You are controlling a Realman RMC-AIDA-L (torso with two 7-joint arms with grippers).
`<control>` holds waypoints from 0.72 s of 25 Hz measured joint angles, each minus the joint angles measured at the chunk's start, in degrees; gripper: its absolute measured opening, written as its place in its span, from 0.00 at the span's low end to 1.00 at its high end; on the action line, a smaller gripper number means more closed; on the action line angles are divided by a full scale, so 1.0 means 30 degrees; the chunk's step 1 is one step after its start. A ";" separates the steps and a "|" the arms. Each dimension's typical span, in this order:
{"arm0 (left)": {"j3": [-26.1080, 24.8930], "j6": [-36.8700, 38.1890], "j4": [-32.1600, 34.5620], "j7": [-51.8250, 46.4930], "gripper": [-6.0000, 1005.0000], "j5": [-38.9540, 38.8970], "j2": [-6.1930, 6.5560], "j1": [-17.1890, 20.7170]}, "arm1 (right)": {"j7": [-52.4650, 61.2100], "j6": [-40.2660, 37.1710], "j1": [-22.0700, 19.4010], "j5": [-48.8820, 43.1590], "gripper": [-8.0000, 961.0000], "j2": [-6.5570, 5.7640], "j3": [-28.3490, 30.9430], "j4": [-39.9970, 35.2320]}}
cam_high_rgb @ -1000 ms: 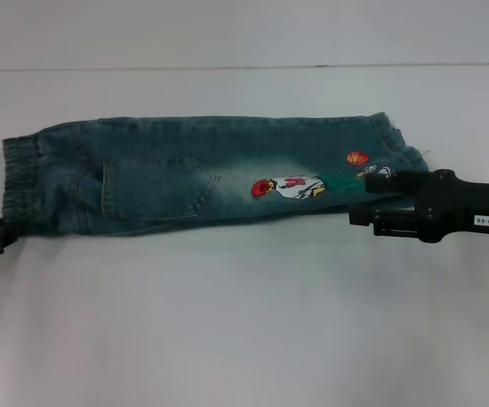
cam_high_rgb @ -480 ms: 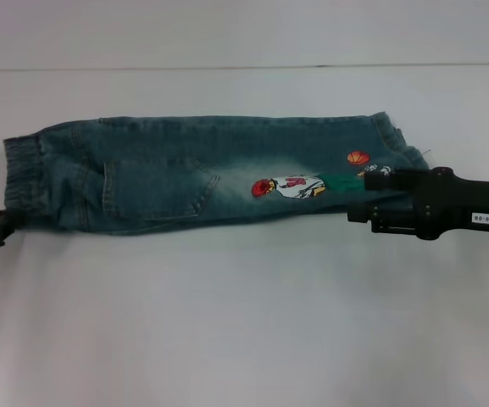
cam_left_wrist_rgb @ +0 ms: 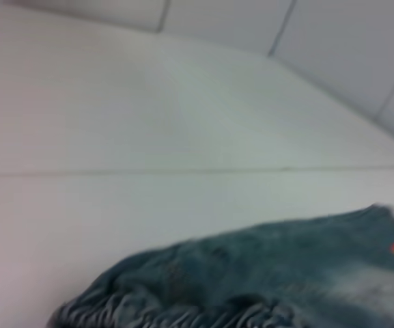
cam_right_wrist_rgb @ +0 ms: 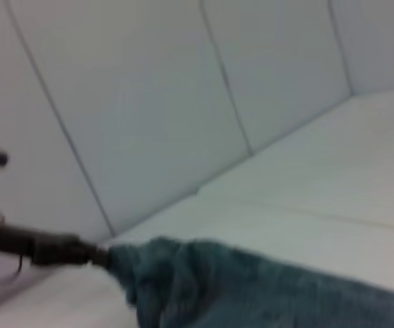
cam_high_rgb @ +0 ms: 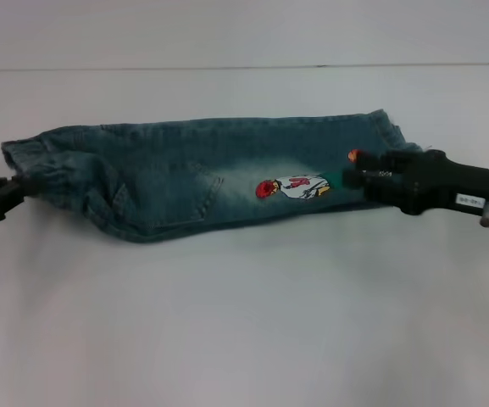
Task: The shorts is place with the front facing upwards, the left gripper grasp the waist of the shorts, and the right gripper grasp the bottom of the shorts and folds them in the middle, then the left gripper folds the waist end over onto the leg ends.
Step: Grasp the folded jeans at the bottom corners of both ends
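Note:
The denim shorts (cam_high_rgb: 202,174) lie folded lengthwise across the white table (cam_high_rgb: 244,322), with a cartoon patch (cam_high_rgb: 295,186) facing up. At the far left, my left gripper (cam_high_rgb: 13,188) is shut on the waist of the shorts (cam_high_rgb: 32,161), whose ruched band (cam_left_wrist_rgb: 183,316) is bunched and raised off the table. The right wrist view shows that same claw (cam_right_wrist_rgb: 53,250) far off, pinching the cloth's end (cam_right_wrist_rgb: 125,263). At the right, my right gripper (cam_high_rgb: 356,176) lies over the bottom of the shorts (cam_high_rgb: 388,134), closing in the air above the leg ends.
A seam in the white tabletop runs just beyond the shorts. Bare tabletop stretches in front of the shorts toward me.
The left gripper has risen, and both have moved toward the far side. The waist end has lifted and crumpled.

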 joint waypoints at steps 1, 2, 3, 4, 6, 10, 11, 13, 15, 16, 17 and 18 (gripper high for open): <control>-0.0106 0.0421 0.0001 0.0002 0.06 -0.0153 0.0069 -0.0090 | -0.0311 0.0210 0.0119 0.0496 0.62 0.0018 -0.0015 0.0564; -0.0151 0.0690 0.0000 0.0001 0.06 -0.0290 0.0113 -0.0161 | -0.0751 0.0497 0.0304 0.1176 0.58 0.0050 -0.0061 0.1255; -0.0191 0.0885 0.0001 -0.0002 0.06 -0.0409 0.0159 -0.0251 | -0.1297 0.0871 0.0530 0.1842 0.54 0.0076 -0.0099 0.2077; -0.0229 0.1153 -0.0007 -0.0028 0.06 -0.0607 0.0207 -0.0401 | -0.2101 0.1395 0.0814 0.2577 0.50 0.0115 -0.0137 0.2991; -0.0247 0.1498 -0.0025 -0.0108 0.06 -0.0974 0.0279 -0.0626 | -0.3662 0.2607 0.1386 0.3583 0.42 0.0164 -0.0099 0.4628; -0.0279 0.2115 -0.0058 -0.0221 0.07 -0.2076 0.0406 -0.1147 | -0.7361 0.5872 0.2816 0.5995 0.23 0.0253 -0.0001 0.8053; -0.0280 0.2246 -0.0052 -0.0234 0.07 -0.2282 0.0413 -0.1270 | -0.8013 0.6483 0.3088 0.6396 0.18 0.0281 -0.0002 0.8647; -0.0283 0.2378 -0.0042 -0.0286 0.08 -0.2357 0.0438 -0.1473 | -0.9125 0.7585 0.3622 0.7043 0.12 0.0341 0.0003 0.9657; -0.0257 0.2361 -0.0054 -0.0426 0.09 -0.2308 0.0489 -0.1628 | -0.9762 0.8260 0.3987 0.7322 0.09 0.0377 0.0005 1.0229; -0.0258 0.2335 -0.0080 -0.0471 0.09 -0.2270 0.0514 -0.1629 | -0.9883 0.8373 0.4068 0.7344 0.07 0.0384 -0.0003 1.0345; -0.0273 0.2286 -0.0109 -0.0485 0.09 -0.2271 0.0558 -0.1584 | -0.9930 0.8391 0.4092 0.7355 0.06 0.0383 -0.0006 1.0392; -0.0351 0.2235 -0.0128 -0.0486 0.09 -0.2278 0.0596 -0.1490 | -0.9942 0.8379 0.4069 0.7360 0.04 0.0379 -0.0003 1.0421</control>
